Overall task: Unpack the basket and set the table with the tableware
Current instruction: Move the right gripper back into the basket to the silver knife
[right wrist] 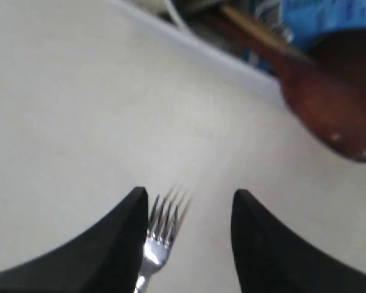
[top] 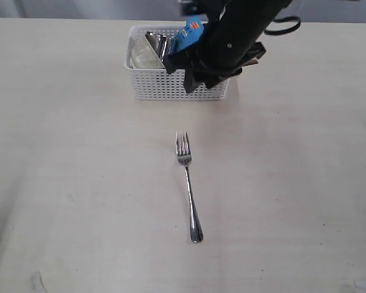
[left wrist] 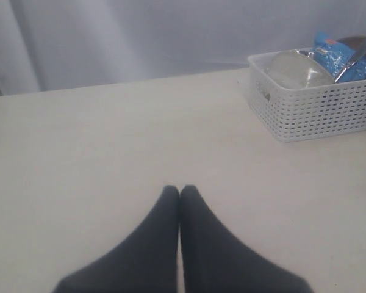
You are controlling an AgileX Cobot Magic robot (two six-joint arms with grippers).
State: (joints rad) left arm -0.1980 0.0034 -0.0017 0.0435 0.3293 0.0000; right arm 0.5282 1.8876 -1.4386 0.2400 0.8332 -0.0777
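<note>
Hanging over the basket's (top: 171,91) near right corner, the right claw (top: 198,80) is partly open and grips nothing (the fork tines seen between its jaws in the wrist view lie on the table below, untouched). The fork (top: 188,183) lies on the table (top: 61,183) in front of the basket, well apart from it, tines toward it. The left claw (left wrist: 180,194) is pinched shut and empty, well above the table off to the basket's side.

The step in hand looks like fetching the next piece. The spoon (right wrist: 335,113) is closest to the right claw, and its brown bowl seems to overhang the rim beside the packet (top: 192,32). To do it well, set the jaws across the spoon's narrow part rather than its broad bowl. Come down clear of the rim, then lift straight up so the packet and the chopstick (right wrist: 256,27) next to it are not dragged out. The basket is probably light, so a snag could shift it.

The packet is blue with a small red-and-orange mark, but no word on it can be read.
</note>
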